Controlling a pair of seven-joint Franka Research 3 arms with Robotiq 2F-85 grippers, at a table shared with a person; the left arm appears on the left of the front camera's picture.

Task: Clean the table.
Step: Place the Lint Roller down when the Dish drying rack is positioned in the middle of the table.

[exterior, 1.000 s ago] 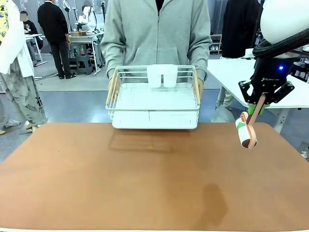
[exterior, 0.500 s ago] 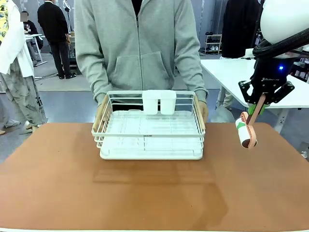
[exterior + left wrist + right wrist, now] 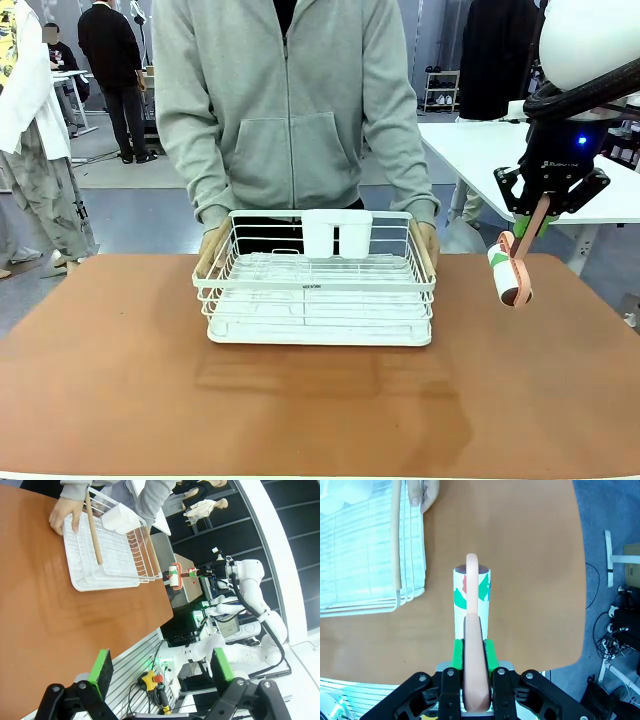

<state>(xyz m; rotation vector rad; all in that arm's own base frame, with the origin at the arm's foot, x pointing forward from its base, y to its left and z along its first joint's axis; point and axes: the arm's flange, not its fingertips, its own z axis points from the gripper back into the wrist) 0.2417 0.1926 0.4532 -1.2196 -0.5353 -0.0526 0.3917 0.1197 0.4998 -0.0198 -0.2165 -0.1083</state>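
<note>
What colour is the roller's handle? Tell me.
Pale pink-peach; the lint roller handle shows best in the right wrist view.

The table (image 3: 120,380) has a matte reddish-brown top with a thin pale edge along the near side. A white wire basket (image 3: 318,290) stands on it, towards the far side and about mid-width. Two white cups (image 3: 337,234) hang at the basket's far rim. The basket's shadow falls on the top just before it.
</note>
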